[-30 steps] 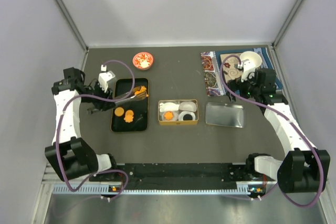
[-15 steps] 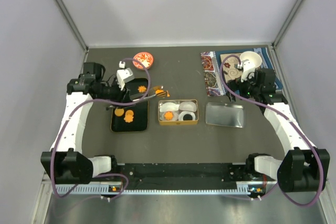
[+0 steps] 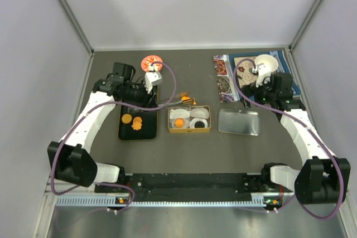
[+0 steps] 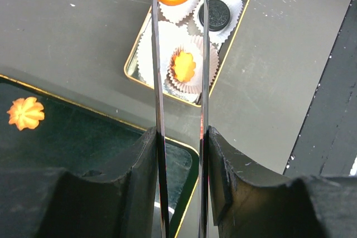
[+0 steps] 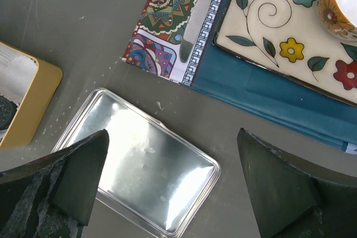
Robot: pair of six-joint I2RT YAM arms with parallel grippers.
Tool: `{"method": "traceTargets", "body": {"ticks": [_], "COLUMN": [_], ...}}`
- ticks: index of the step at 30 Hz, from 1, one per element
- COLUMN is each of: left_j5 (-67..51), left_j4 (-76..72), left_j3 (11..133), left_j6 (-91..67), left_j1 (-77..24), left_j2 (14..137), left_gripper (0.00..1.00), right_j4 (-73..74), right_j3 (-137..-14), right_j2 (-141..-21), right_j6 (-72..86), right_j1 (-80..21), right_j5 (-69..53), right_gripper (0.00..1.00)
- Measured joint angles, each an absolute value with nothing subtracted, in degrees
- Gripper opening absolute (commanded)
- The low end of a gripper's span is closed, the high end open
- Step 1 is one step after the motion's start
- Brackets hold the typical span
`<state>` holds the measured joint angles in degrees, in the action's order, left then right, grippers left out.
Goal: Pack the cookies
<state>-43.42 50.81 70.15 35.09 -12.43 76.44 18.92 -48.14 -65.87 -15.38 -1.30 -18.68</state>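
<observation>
I see the cookies (image 4: pixel 25 112) all in bright orange but for a dark, nearly black one. The tray (image 3: pixel 146 132) is black with a thin gold rim. The tin (image 5: pixel 36 104) is gold and its paper cups (image 4: pixel 173 33) are white. The lid (image 5: pixel 139 165) is shiny silver. The plate (image 5: pixel 262 37) is cream with red, yellow and blue flowers and dark green leaves. The desk (image 5: pixel 83 15) is dark grey.

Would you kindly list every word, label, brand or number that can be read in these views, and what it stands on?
No text can be read anywhere.
The dark round disc in the gold tin bears a raised pattern, too small to read.
The patterned cloth and the floral plate show ornament only, no letters.
The silver lid is bare.
</observation>
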Motion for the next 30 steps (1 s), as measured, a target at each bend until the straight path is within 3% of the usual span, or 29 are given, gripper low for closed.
{"method": "traceTargets", "body": {"ticks": [30], "left_j5": [-39.3], "left_j4": [36.2], "left_j3": [67.0], "left_j6": [28.7], "left_j1": [-21.2], "left_j2": [88.2], "left_gripper": [0.0], "right_j4": [18.9], "right_j3": [-48.1], "right_j2": [-66.7], "right_j6": [-15.5], "right_j1": [-1.3], "right_j5": [-18.5], "right_gripper": [0.99]}}
